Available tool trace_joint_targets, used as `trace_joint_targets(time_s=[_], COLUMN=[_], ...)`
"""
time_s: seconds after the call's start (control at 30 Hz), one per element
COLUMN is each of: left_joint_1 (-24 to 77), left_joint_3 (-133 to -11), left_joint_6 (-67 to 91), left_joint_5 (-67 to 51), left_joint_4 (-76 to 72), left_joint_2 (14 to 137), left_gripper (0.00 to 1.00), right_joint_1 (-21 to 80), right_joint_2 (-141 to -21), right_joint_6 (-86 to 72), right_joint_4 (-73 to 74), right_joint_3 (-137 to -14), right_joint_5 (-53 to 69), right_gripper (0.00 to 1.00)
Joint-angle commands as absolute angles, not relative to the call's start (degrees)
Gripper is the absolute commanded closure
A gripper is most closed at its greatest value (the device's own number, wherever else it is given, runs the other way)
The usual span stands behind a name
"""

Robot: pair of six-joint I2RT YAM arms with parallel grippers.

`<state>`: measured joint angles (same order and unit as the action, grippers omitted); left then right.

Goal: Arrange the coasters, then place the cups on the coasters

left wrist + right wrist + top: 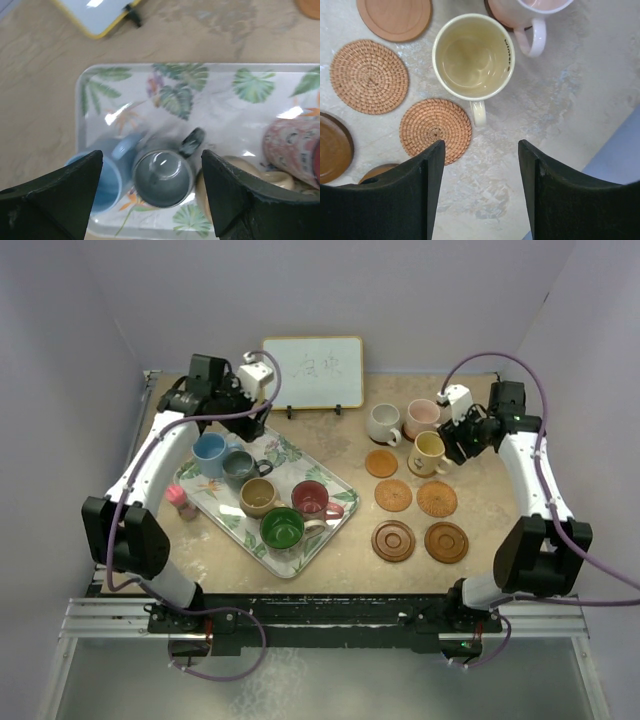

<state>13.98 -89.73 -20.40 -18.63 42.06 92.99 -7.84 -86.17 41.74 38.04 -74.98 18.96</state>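
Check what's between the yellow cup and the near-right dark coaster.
One woven coaster, lying flat, is between the yellow cup and that dark coaster. The top view shows it.

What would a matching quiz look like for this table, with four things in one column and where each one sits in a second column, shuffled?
Things:
1. green cup
2. yellow cup
3. whiteboard
4. dark grey cup

Places:
A. upright at the far edge of the table
B. on the tray, right beside the light blue cup
C. on the tray, at its nearest end
D. off the tray, next to the pink cup

Pairs: 1-C, 2-D, 3-A, 4-B
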Motion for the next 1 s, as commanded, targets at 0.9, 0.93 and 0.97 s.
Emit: trace_joint_targets(time_s=[0.9, 0.93, 0.97], left_joint_1=[-5.2, -5.3, -5.3], left_joint_3=[-88.4, -87.1, -86.0], left_joint_6=[-19.9, -20.7, -21.7], left_joint_5=[-0.3, -0.2, -0.5], left_joint_4=[44.5, 43.7, 42.8], left_joint_2=[102.6, 102.6, 102.7], left_gripper=[0.36, 0.37, 0.37], right_joint_1=[-7.3, -7.3, -7.2], right_joint_2=[-76.8, -76.0, -75.2], right_joint_6=[24.4, 24.7, 24.8], right_joint_4=[54.0, 53.3, 52.6], right_joint_3=[-81.5, -80.3, -79.1], right_joint_5=[22.6, 22.1, 21.8], right_gripper=[0.4, 0.4, 0.4])
